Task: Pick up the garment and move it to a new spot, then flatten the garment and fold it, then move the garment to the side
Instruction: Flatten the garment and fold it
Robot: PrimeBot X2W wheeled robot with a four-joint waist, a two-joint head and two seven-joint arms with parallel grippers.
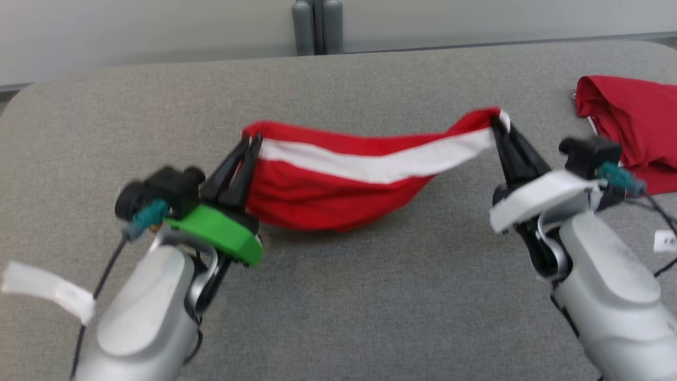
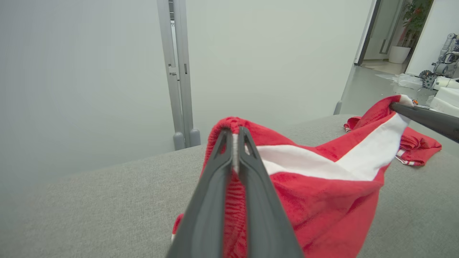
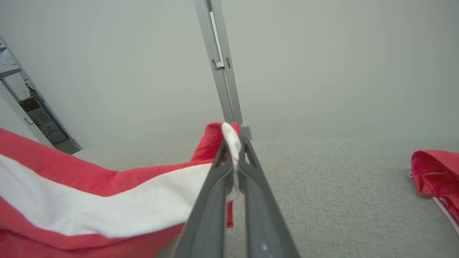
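Observation:
The garment (image 1: 338,185) is red with a broad white stripe and hangs stretched between my two grippers above the grey table (image 1: 338,296), its belly sagging onto the cloth surface. My left gripper (image 1: 253,142) is shut on the garment's left corner; the left wrist view has red fabric (image 2: 322,193) pinched between the dark fingers (image 2: 215,172). At the other end my right gripper (image 1: 496,120) is shut on the right corner, and the right wrist view has a white fold (image 3: 231,139) clamped at the fingertips with the garment (image 3: 89,200) trailing away to the left.
A second red garment (image 1: 634,127) lies crumpled at the table's far right edge, beside my right wrist. A grey post (image 1: 317,26) stands behind the table's rear edge against a pale wall. Cables (image 1: 656,211) trail near the right arm.

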